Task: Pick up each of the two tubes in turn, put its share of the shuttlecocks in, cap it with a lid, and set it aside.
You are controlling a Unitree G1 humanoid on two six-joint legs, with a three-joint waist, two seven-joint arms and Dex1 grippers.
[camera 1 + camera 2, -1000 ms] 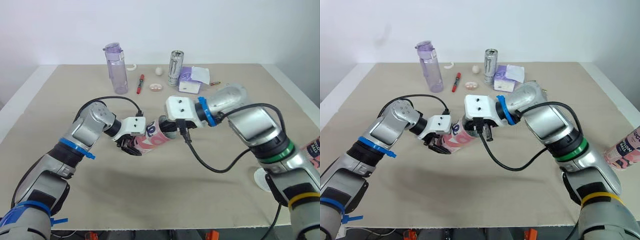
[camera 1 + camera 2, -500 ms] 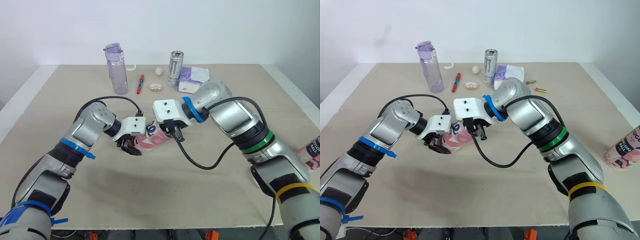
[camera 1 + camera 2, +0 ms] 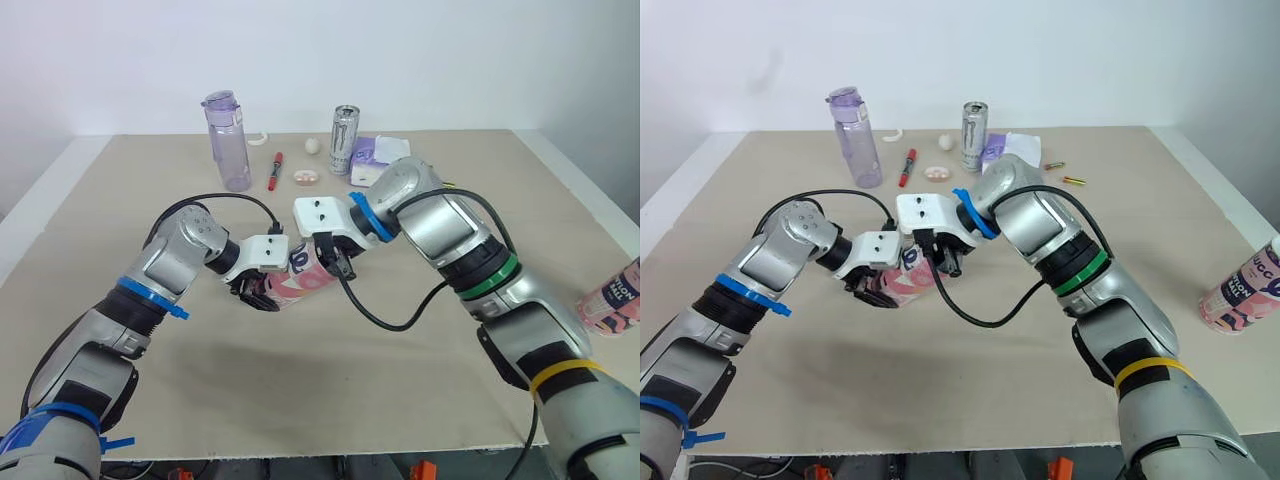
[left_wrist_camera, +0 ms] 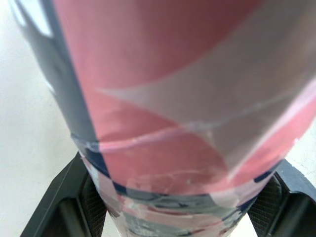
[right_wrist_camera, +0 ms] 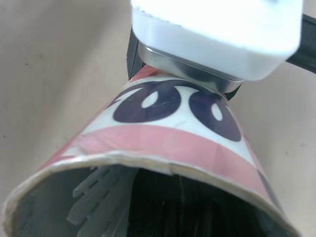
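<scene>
Clamping tube (image 3: 305,278) in left gripper (image 3: 260,291), squeezing opposite sides near the end away from the mouth, holding it tilted off the table (image 3: 300,400). Pointing open mouth at right gripper (image 3: 333,262), sitting right at the rim; not managing to tell whether that one is gripping anything. Judging it light, thin cardboard, crushable: favouring a gentle squeeze near the stiffer end.

The frame's right edge cuts off the standing tube (image 3: 612,297); the held tube (image 3: 298,284) has its mouth hidden mid-frame
</scene>
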